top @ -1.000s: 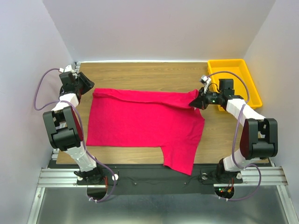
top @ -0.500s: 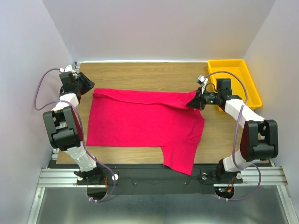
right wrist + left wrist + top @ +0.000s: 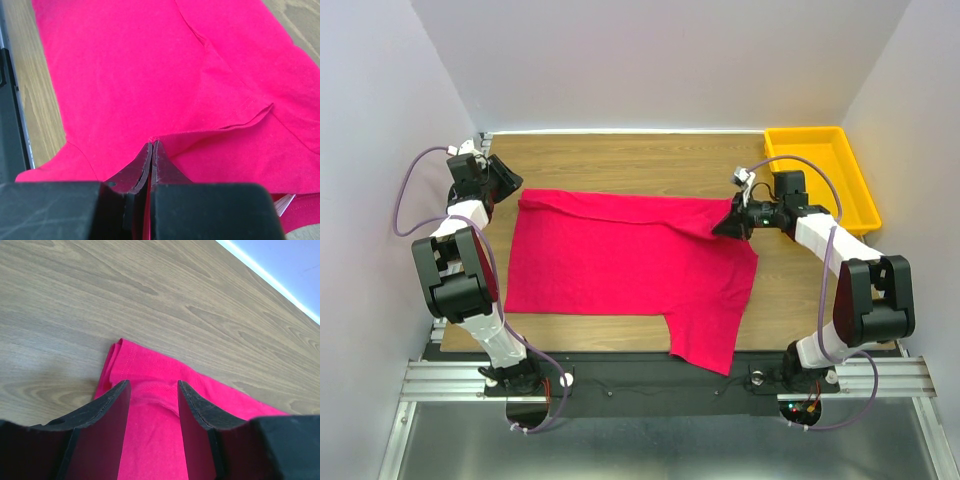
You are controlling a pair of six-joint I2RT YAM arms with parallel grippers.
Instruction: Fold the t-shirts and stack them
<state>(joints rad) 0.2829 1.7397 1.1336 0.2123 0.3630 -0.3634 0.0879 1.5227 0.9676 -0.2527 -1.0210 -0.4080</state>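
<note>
The crimson-pink t-shirt (image 3: 620, 260) lies spread across the wooden table, with one sleeve hanging toward the near edge. My right gripper (image 3: 730, 222) is shut on the t-shirt's far right edge and holds that fabric a little lifted; in the right wrist view (image 3: 152, 145) the cloth is pinched between the closed fingertips. My left gripper (image 3: 512, 186) is open at the shirt's far left corner; in the left wrist view (image 3: 152, 387) its fingers hover above the table, short of the folded edge of the t-shirt (image 3: 150, 440).
A yellow plastic tray (image 3: 855, 165) stands at the far right corner of the table (image 3: 620, 160). White walls close in the left, back and right sides. A metal rail runs along the near edge.
My right gripper has moved left and slightly away from the tray, dragging the shirt's far right edge with it. The left arm has not moved.
</note>
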